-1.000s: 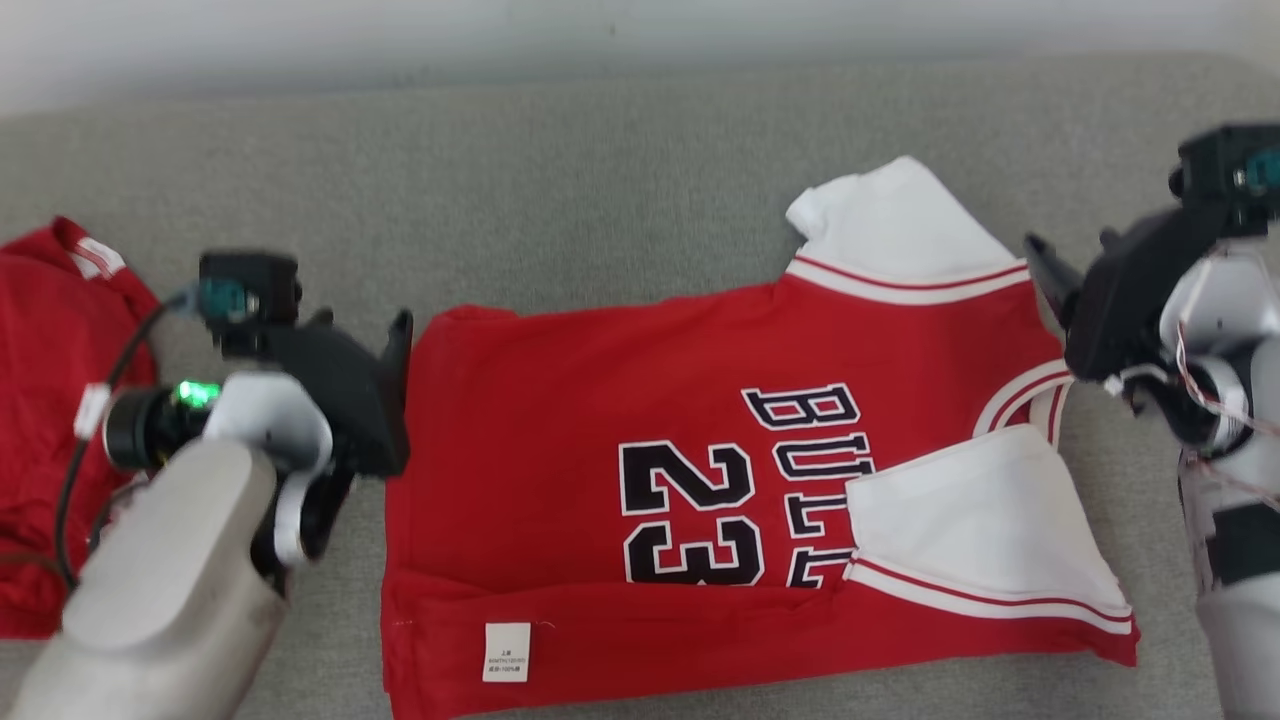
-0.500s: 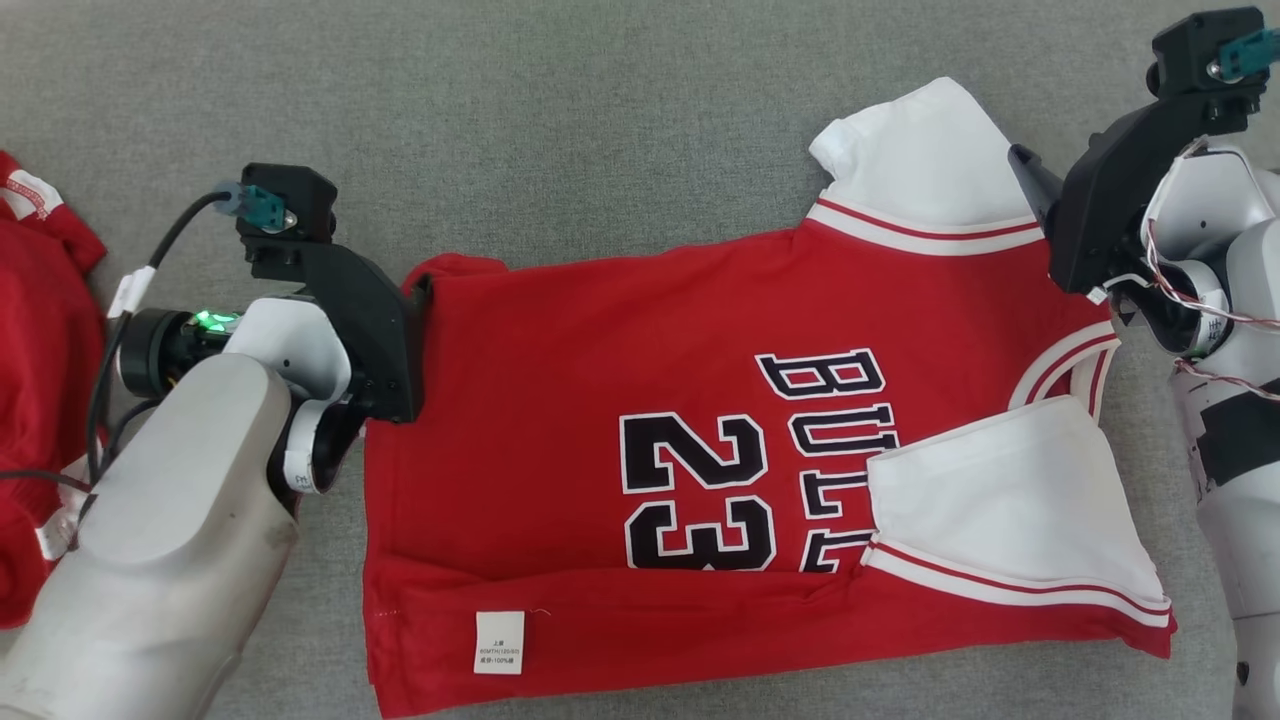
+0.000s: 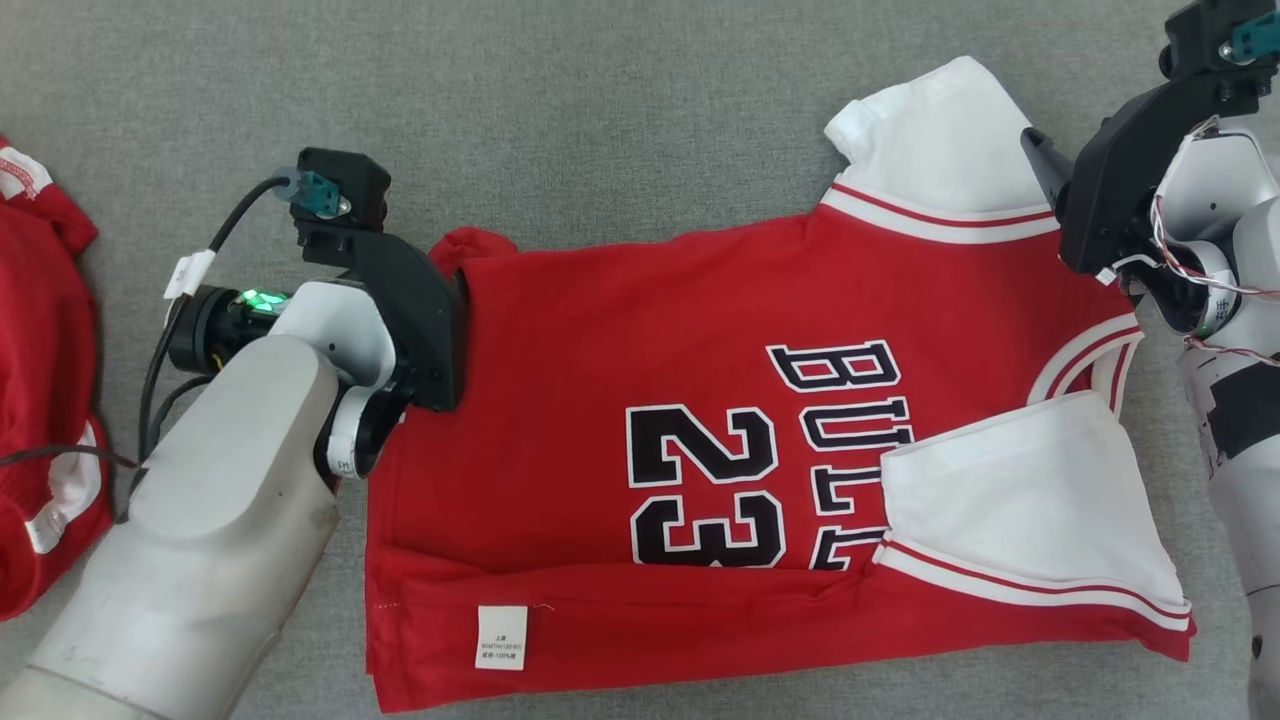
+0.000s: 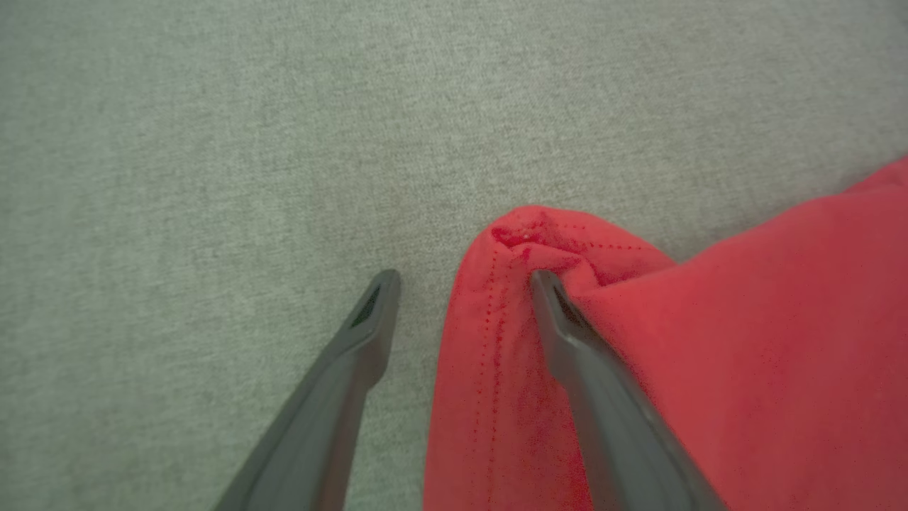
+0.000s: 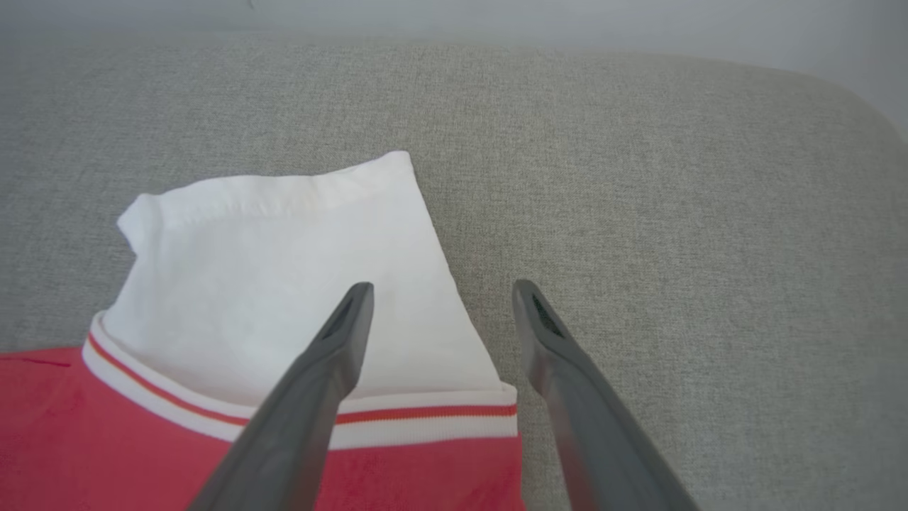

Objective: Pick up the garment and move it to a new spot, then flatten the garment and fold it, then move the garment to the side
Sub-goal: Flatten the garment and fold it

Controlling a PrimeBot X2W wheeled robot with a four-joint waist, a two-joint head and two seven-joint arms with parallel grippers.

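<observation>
A red jersey (image 3: 620,330) with "BULLS 23" and white sleeves lies spread on the grey cushion, its near long edge folded over so a white label (image 3: 501,637) shows. My left gripper (image 4: 462,282) is open at the jersey's far left hem corner (image 4: 539,234); the corner bunches between the fingers and the right finger (image 4: 567,333) rests on the red cloth. My right gripper (image 5: 441,289) is open above the far white sleeve (image 5: 284,248), whose right edge runs between its fingers. In the head view the left gripper (image 3: 458,295) and right gripper (image 3: 1040,165) flank the jersey.
Another red garment (image 3: 40,400) lies crumpled at the left edge, beside my left forearm (image 3: 220,520). The grey cushion (image 3: 600,110) stretches bare beyond the jersey. Its rounded far edge (image 5: 816,78) meets a pale wall.
The head camera has tilted down, shifting the whole picture. My left gripper has moved right, onto the jersey's hem corner. The right gripper stays by the far sleeve.
</observation>
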